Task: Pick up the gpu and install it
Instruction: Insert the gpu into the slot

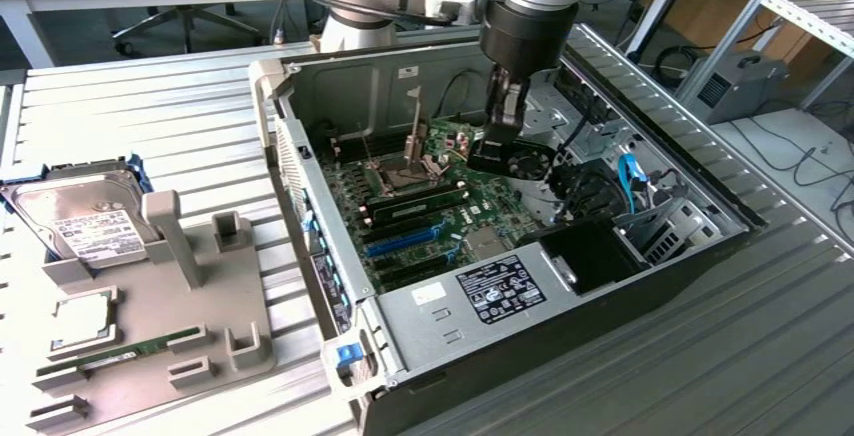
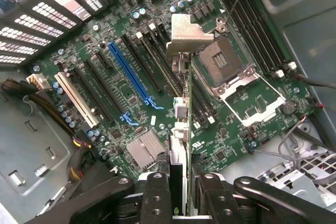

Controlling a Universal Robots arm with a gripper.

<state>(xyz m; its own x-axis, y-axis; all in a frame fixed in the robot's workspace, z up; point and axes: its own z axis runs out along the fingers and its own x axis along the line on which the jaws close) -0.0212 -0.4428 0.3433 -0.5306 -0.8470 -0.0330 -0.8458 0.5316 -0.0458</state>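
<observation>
The gpu (image 2: pixel 185 103) is seen edge-on in the wrist view, a thin dark card with its silver metal bracket (image 2: pixel 185 34) at the far end. My gripper (image 2: pixel 181 184) is shut on the card's near end, one black finger (image 2: pixel 156 190) on each side. The card hangs over the green motherboard (image 2: pixel 105 61), above the black slots between the long blue slot (image 2: pixel 128 74) and the open CPU socket (image 2: pixel 227 59). Whether it touches a slot I cannot tell. In the exterior view my gripper (image 1: pixel 497 144) reaches down inside the open PC case (image 1: pixel 534 296).
The case walls, a power supply (image 1: pixel 494 291) and loose cables (image 1: pixel 627 181) crowd the motherboard (image 1: pixel 427 206). At the exterior view's left a grey holder tray (image 1: pixel 200 306) carries a silver hard drive (image 1: pixel 80 221), a CPU chip (image 1: pixel 80 316) and a green RAM stick (image 1: pixel 120 351).
</observation>
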